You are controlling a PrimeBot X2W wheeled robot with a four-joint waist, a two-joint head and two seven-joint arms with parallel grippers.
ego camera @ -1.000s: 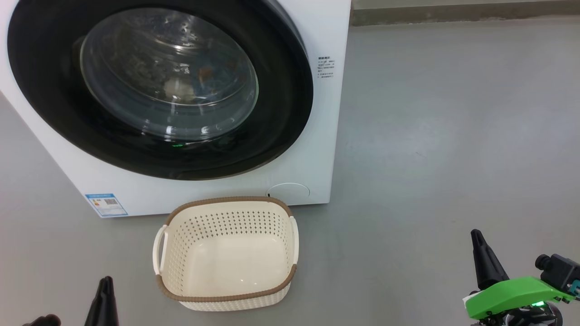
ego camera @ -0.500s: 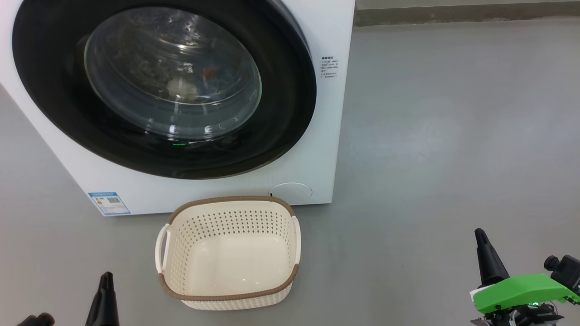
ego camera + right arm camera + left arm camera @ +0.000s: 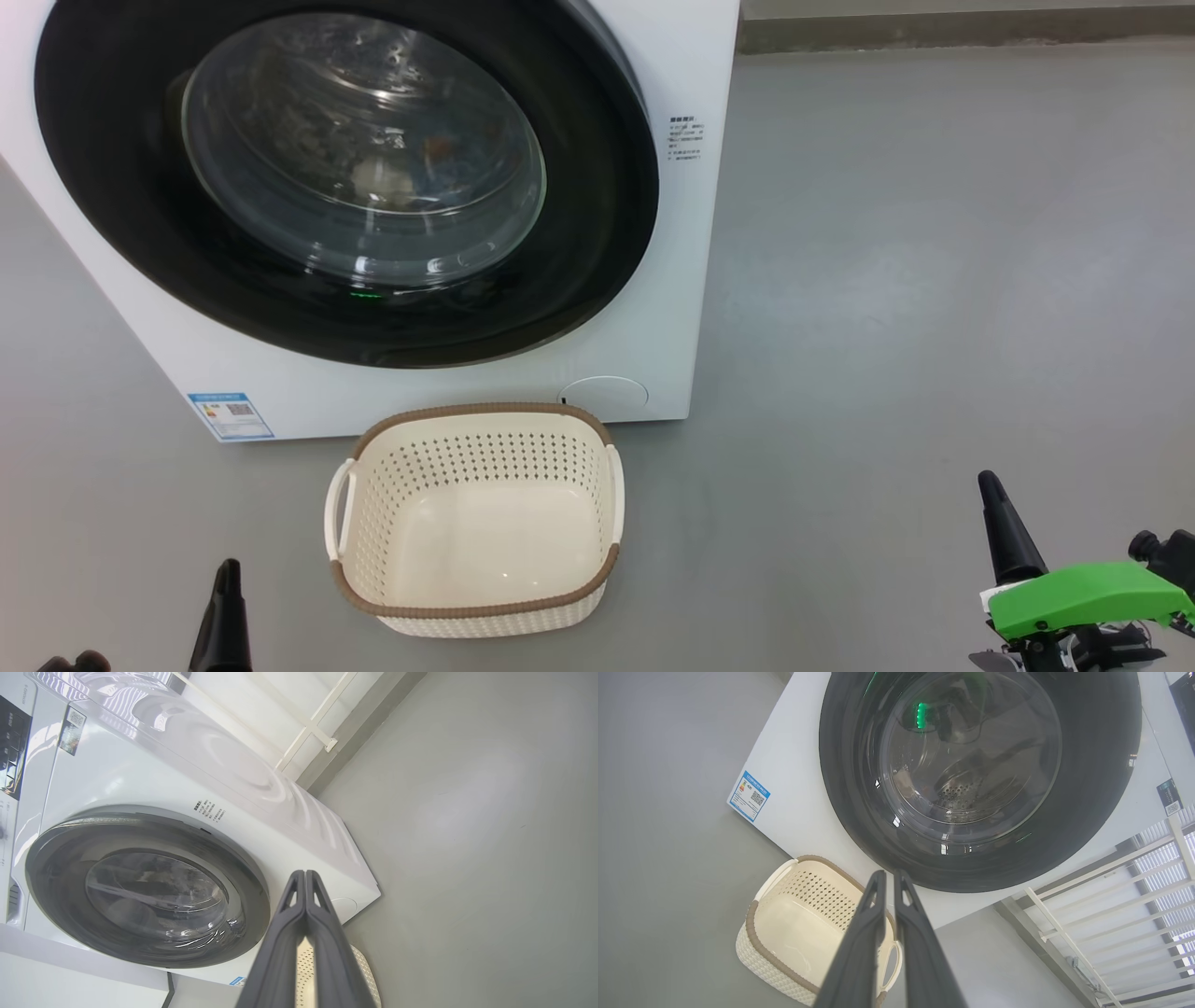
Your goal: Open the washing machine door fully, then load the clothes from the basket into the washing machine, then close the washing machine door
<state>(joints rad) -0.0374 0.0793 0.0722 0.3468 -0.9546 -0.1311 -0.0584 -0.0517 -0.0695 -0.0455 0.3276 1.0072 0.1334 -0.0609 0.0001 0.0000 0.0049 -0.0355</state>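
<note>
**Door shut, load inside**

The washing machine door (image 3: 345, 177) sits flush on the washing machine (image 3: 672, 280), with the clothes (image 3: 381, 177) dimly visible behind its glass. So the basket (image 3: 485, 411) just in front stands empty. The left hand (image 3: 227, 571) and right hand (image 3: 988, 485) hang closed and empty, with the work seemingly done.

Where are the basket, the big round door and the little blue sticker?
basket (image 3: 481, 457): head view, on its holed back wall.
washing machine door (image 3: 364, 159): head view, on the middle of its glass window.
blue sticker (image 3: 231, 415): head view, on the sticker's middle.
</note>
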